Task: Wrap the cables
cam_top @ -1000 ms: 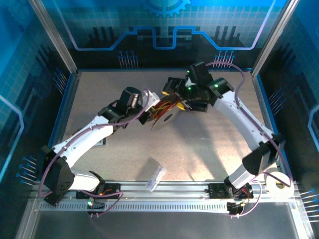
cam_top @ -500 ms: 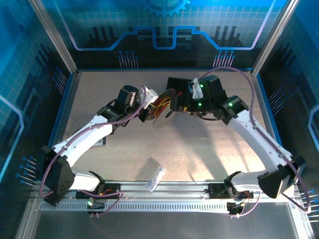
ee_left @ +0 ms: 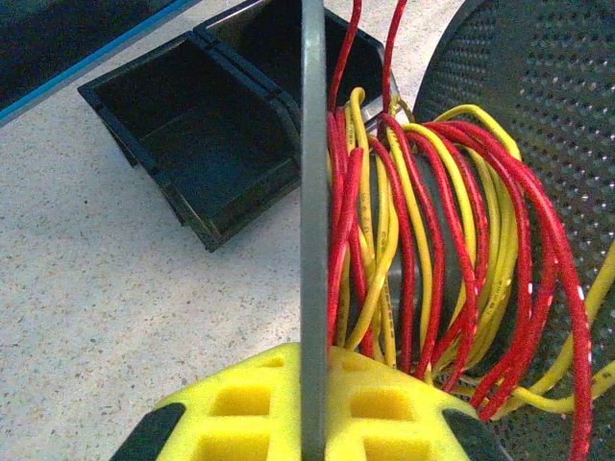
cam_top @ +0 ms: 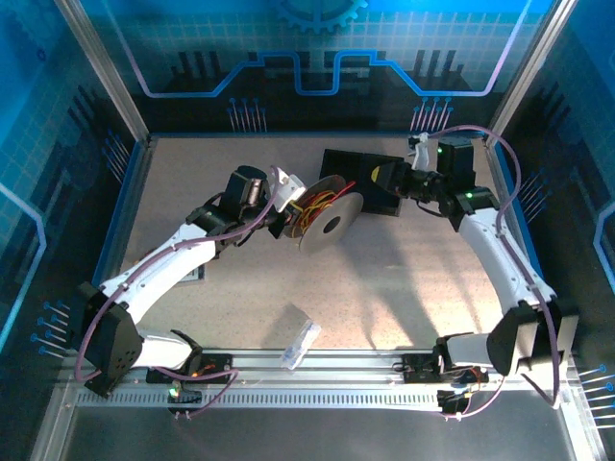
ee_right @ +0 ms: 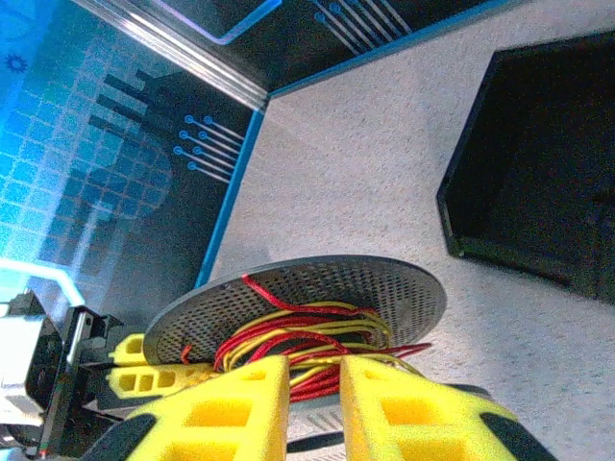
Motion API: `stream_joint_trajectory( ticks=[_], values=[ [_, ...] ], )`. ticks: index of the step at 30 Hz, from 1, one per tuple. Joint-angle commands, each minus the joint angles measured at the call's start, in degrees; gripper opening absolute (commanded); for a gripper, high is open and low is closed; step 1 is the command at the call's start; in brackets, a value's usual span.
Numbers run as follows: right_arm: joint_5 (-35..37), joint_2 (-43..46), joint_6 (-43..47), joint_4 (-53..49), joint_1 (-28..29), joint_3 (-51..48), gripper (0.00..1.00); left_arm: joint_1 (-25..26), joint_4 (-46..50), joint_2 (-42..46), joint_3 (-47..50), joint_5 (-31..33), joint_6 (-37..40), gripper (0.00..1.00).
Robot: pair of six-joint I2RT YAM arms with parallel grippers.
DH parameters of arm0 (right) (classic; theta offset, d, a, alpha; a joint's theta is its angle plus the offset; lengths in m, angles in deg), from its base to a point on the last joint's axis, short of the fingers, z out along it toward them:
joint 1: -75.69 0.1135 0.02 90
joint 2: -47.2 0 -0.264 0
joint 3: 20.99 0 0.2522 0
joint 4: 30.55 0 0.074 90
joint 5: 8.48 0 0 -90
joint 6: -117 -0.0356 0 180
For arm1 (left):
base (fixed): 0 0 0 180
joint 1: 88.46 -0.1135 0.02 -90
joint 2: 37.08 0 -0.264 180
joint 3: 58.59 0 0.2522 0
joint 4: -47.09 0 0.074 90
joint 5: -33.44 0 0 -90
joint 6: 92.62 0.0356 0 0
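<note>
Step in hand: I am winding the cables (ee_left: 415, 252), red and yellow, onto the perforated spool (cam_top: 336, 223). Most turns are lying round its hub at mid-desk, and loose loops are bulging outward.
Left claw (ee_left: 312, 384): I am clamping it on the edge of one spool flange, holding the spool tilted.
Right claw (cam_top: 396, 178): It is hovering over the black bin (cam_top: 351, 168), right of the spool and apart from it. The fingers are set narrow, and I cannot tell whether they are pinching a wire.
Next move: It probably calls for my right claw to catch a slack loop and draw it snug around the hub.
Views: My left wrist view is showing the flange between my fingers and the bin's two compartments. The top view is showing the gap between right claw and spool.
</note>
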Motion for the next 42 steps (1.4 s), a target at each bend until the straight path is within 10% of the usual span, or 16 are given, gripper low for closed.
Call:
stream_joint_trajectory(
  ticks=[1, 26, 42],
  values=[
    [-6.2, -1.9, -6.0, 11.6, 0.1, -0.6, 0.21, -0.2, -6.0, 2.7, -1.2, -3.3, -1.8, 0.00],
    [-3.2, -4.3, -4.5, 5.0, 9.7, 3.3, 0.21, -0.2, -5.5, 1.1, -1.7, -3.1, -2.8, 0.00],
    [9.6, -12.5, 14.0, -24.3, 19.3, 21.1, 0.15, -0.3, -4.5, 0.6, -2.8, -3.2, -3.0, 0.00]
  ],
)
